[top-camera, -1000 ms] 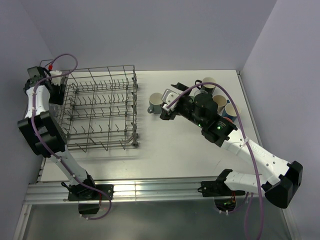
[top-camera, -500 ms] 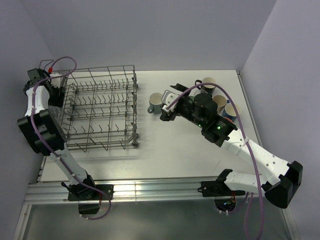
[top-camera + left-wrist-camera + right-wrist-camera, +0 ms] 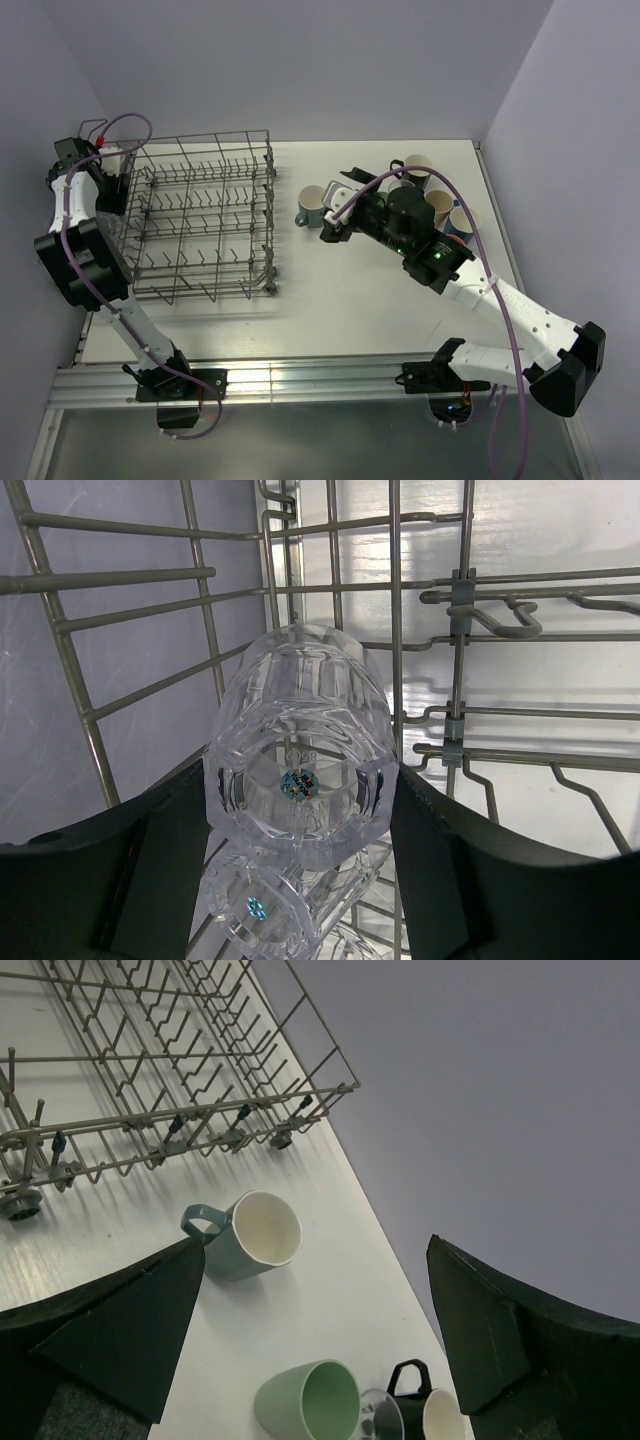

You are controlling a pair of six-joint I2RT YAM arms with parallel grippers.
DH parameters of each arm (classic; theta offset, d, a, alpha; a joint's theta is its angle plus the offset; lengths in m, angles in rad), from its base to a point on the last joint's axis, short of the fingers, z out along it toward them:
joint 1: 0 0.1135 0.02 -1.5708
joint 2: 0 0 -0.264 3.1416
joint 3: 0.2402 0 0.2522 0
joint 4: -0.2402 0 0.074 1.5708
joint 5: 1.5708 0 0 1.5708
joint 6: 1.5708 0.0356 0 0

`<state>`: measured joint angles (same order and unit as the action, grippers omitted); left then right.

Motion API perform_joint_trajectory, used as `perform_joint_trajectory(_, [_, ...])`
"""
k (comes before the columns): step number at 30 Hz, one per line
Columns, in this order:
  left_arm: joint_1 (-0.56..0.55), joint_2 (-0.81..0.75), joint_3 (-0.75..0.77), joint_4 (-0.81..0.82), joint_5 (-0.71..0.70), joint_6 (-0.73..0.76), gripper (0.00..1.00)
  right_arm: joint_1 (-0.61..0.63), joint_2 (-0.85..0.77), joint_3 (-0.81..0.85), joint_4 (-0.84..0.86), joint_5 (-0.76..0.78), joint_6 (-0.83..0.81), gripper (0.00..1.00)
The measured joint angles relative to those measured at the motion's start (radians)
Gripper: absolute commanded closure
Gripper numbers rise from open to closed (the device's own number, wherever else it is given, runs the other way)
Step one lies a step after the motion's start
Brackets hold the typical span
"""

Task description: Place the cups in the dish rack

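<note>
My left gripper (image 3: 298, 820) is shut on a clear glass tumbler (image 3: 300, 720), holding it upside down and tilted at the far left end of the grey wire dish rack (image 3: 205, 215). A second clear tumbler (image 3: 285, 905) lies just below it in the rack. My right gripper (image 3: 315, 1310) is open and empty above the table. A grey-blue mug (image 3: 250, 1235) stands upright below it by the left finger; in the top view this mug (image 3: 313, 205) sits just right of the rack. A green mug (image 3: 310, 1400), a black mug (image 3: 425, 1410) and a clear glass (image 3: 385, 1420) stand nearer.
Several more mugs (image 3: 440, 205) cluster at the back right of the table, partly hidden by the right arm. The rack's tall wire side (image 3: 120, 610) and upright tines (image 3: 170, 1080) surround the left gripper. The walls stand close behind the rack and the mugs.
The left wrist has shifted slightly at the rack's far left corner with the tumbler in it. The right arm has not moved.
</note>
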<state>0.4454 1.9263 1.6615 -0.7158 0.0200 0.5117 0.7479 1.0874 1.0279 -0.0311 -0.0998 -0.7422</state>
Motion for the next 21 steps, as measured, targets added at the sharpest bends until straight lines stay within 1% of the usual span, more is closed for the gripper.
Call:
perform_joint_trajectory(1, [0.000, 0.000, 0.000, 0.000, 0.000, 0.000, 0.37, 0.000, 0.000, 0.000, 0.000, 0.000, 0.000, 0.00])
perform_joint_trajectory(3, [0.000, 0.000, 0.000, 0.000, -0.003, 0.000, 0.21, 0.000, 0.000, 0.000, 0.000, -0.002, 0.000, 0.00])
perform_joint_trajectory(4, [0.000, 0.000, 0.000, 0.000, -0.005, 0.002, 0.10, 0.000, 0.000, 0.000, 0.000, -0.003, 0.000, 0.00])
perform_joint_trajectory(6, [0.000, -0.002, -0.001, -0.008, -0.010, 0.003, 0.04, 0.000, 0.000, 0.000, 0.000, -0.004, -0.003, 0.00])
perform_joint_trajectory(9, [0.000, -0.008, -0.002, -0.014, -0.012, 0.003, 0.01, 0.000, 0.000, 0.000, 0.000, -0.006, -0.007, 0.00])
perform_joint_trajectory(19, [-0.006, -0.076, -0.006, -0.014, -0.025, 0.006, 0.01, 0.000, 0.000, 0.000, 0.000, -0.011, -0.010, 0.00])
perform_joint_trajectory(21, [-0.016, -0.101, -0.013, -0.011, -0.038, 0.012, 0.04, 0.000, 0.000, 0.000, 0.000, -0.014, -0.010, 0.00])
